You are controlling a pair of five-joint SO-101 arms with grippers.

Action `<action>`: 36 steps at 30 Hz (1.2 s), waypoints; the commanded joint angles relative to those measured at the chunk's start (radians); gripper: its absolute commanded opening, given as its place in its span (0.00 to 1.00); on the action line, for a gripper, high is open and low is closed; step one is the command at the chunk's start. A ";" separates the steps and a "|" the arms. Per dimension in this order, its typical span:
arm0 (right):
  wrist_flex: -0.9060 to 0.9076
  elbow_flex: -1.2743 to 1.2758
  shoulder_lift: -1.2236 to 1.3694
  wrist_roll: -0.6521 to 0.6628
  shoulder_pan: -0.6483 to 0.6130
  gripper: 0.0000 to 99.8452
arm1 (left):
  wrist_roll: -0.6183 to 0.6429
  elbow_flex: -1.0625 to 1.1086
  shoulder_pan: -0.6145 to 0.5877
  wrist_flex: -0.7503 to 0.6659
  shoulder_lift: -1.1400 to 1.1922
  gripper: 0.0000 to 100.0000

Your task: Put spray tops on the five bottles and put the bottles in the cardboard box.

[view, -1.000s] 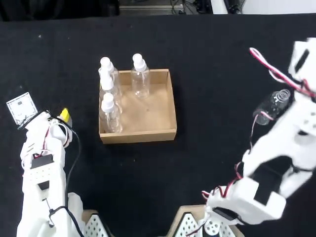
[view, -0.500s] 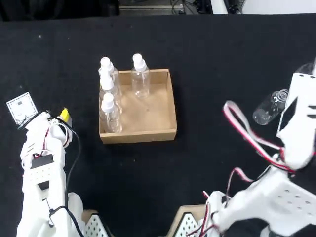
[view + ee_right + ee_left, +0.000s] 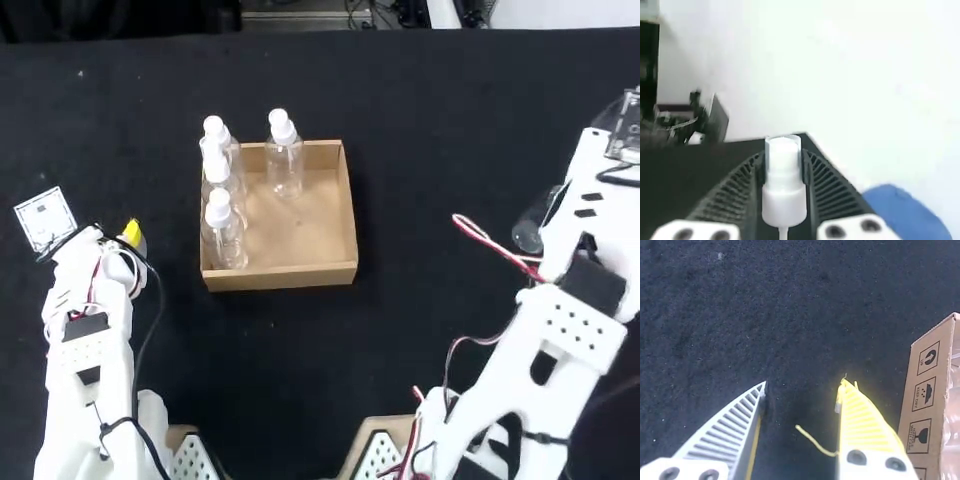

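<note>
Right gripper (image 3: 783,156) is clamped on a white spray top (image 3: 783,192), raised off the black table (image 3: 450,110) and pointing toward a pale wall. Left gripper (image 3: 803,386) sits low over the table near the cardboard box (image 3: 330,262), fingers spread with nothing between them. In the box, a row of three bottles (image 3: 222,190) stands capped along the wall nearer the left arm and a fourth bottle (image 3: 285,155) stands capped at the far wall. The fifth bottle (image 3: 527,230) lies on the table well to the other side of the box, partly hidden behind the right arm.
</note>
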 commanded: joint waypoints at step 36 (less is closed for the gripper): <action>-0.089 -0.360 0.369 -0.084 0.023 0.01 | -0.006 -0.016 0.024 -0.020 -0.009 0.20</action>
